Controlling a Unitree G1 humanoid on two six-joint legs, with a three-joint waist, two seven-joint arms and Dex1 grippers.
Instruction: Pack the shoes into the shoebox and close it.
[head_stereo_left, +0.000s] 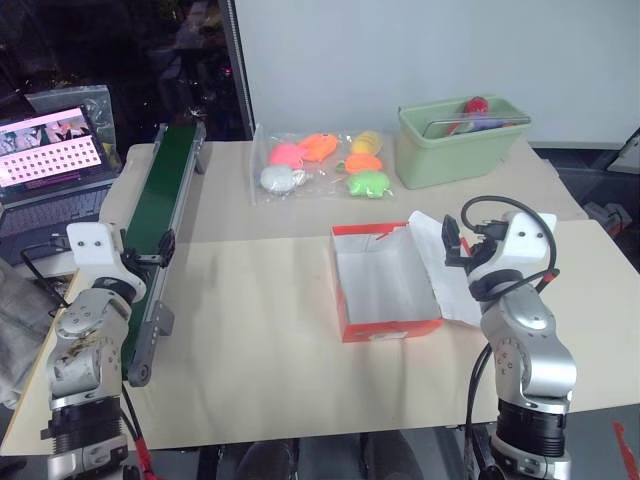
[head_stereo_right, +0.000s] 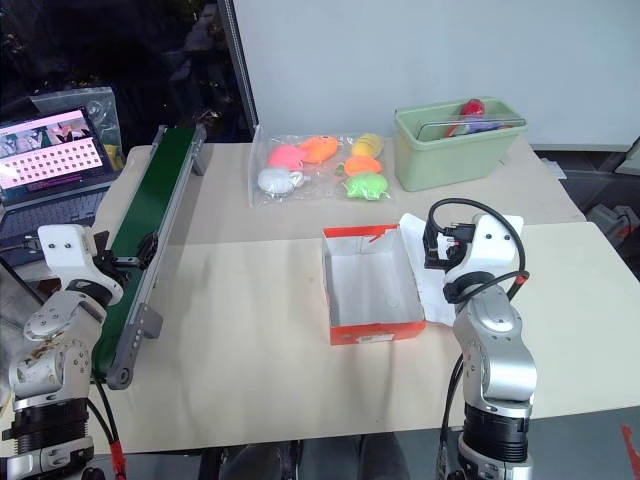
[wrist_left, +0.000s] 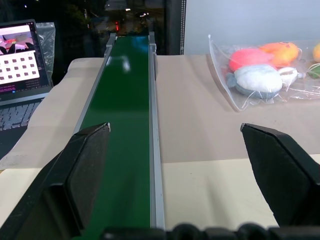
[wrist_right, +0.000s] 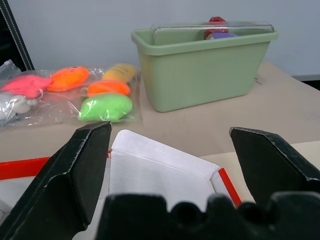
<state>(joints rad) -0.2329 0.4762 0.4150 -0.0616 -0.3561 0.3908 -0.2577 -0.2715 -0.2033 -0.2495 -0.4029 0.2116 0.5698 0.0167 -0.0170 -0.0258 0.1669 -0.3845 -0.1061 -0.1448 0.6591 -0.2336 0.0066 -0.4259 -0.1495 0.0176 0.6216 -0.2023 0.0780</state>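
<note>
Flanking shoebox (head_stereo_left: 384, 283): bare table (head_stereo_left: 250, 330).

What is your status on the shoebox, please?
Left gripper and right gripper open, empty. Shoebox open, empty, paper lining spilling out. Nothing blocking.

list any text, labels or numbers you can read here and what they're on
None can be read.
Laptop screen: a grid of small dark squares on pink with a picture above; no letters legible.
Shoebox: small white marks on its red front wall, too small to read.
Green tub and bagged toys: no print visible.
</note>
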